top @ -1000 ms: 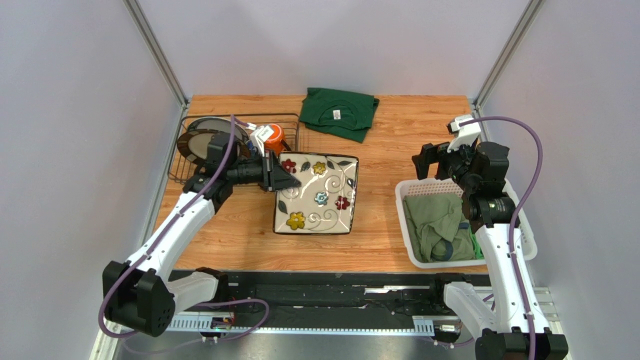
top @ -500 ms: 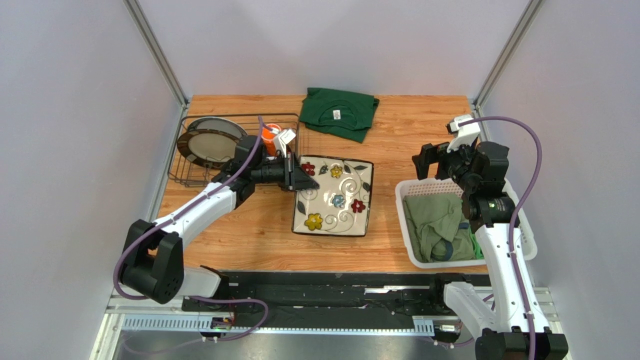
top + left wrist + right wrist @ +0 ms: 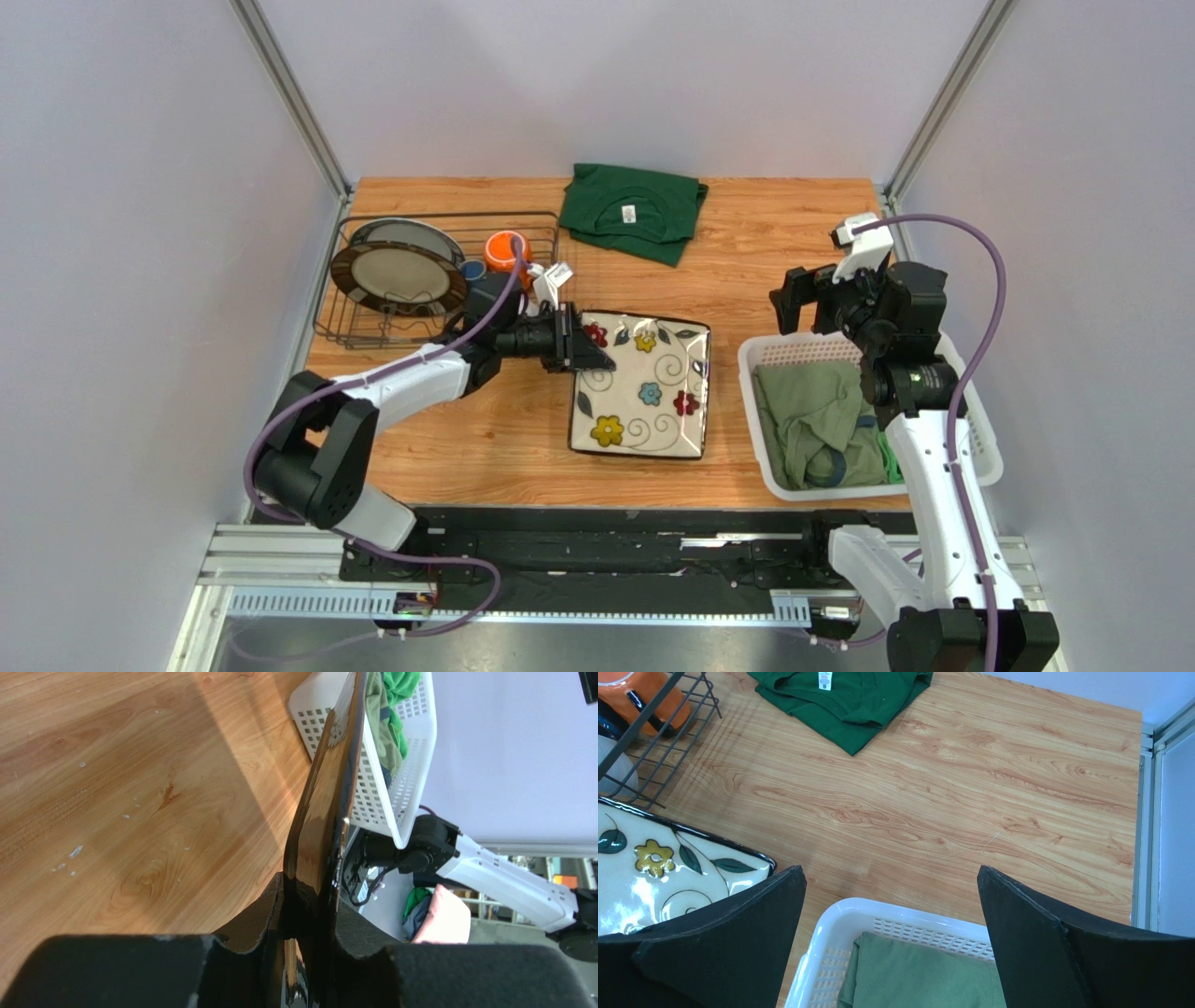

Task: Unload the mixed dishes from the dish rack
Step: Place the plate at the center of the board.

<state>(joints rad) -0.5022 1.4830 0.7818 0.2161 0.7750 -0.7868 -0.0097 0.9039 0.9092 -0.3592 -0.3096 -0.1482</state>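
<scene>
Square cream plate (image 3: pixel 643 403) sits over the front middle of the counter (image 3: pixel 786 224), its left edge pinched by the left end effector (image 3: pixel 578 345). The right end effector (image 3: pixel 811 301) hangs spread above the white basket (image 3: pixel 749 378). Farther left, the dish rack (image 3: pixel 368 333) holds 2 round plates (image 3: pixel 400 269) and 1 orange mug (image 3: pixel 505 254).

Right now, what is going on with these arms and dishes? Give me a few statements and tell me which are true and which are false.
1. The left gripper is clamped on the flowered plate. True.
2. The right gripper holds a cup. False: it is open and empty, above the white basket.
3. The round plates sit in the wire rack. True.
4. The orange mug stands on the green shirt. False: it is in the rack, and the shirt lies apart from the rack.
</scene>
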